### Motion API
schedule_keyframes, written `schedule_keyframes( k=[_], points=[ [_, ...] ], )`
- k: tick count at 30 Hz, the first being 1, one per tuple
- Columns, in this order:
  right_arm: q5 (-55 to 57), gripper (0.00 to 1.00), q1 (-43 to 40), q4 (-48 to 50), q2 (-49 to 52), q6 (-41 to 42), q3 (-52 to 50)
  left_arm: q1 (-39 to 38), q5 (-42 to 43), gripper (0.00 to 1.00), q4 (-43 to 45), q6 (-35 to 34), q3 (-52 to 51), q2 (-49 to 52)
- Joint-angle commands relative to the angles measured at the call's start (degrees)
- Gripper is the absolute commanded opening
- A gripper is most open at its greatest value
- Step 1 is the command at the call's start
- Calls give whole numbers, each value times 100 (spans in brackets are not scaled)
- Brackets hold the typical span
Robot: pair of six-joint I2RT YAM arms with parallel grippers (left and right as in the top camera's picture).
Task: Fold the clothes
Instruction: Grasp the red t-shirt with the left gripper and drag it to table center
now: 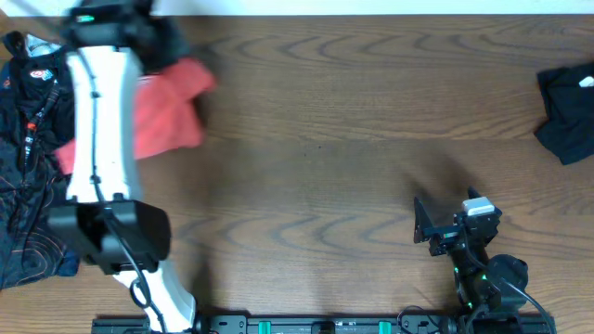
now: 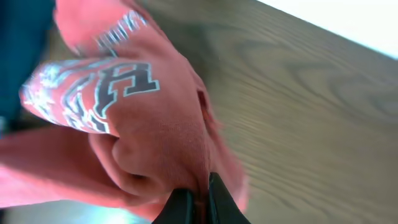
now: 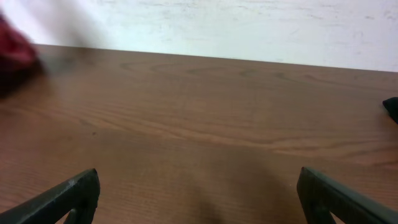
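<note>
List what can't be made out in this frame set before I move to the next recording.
- Coral-red cotton T-shirt: overhead, the white left arm covers its middle, so its outline is unknown.
- Its navy-and-white lettering: left wrist view, blurred and creased, unreadable.
- Left hand: left wrist view, only fingertips show at the bottom edge.
- Black garment: overhead, cut off by the right edge.
- Dark printed clothing pile: overhead, cut off by the left edge.

Wood-grain bench (image 1: pixel 353 139), brown. Coral-red T-shirt (image 1: pixel 172 116) bunched near the far left corner. Dark printed clothes (image 1: pixel 23 186) heaped along the left edge. Black garment (image 1: pixel 568 116) at the right edge, far end.
</note>
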Motion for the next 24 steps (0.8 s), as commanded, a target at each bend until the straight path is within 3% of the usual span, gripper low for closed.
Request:
schedule_keyframes(
  k=[1, 8, 24],
  points=[
    [15, 99, -44, 4, -39, 101, -20, -533, 66, 6, 118, -70, 114, -66],
    [15, 99, -44, 4, -39, 101, -20, -1095, 103, 6, 173, -411, 114, -61],
    [15, 99, -44, 4, -39, 101, -20, -2420, 640, 6, 138, -411, 96, 444]
  ],
)
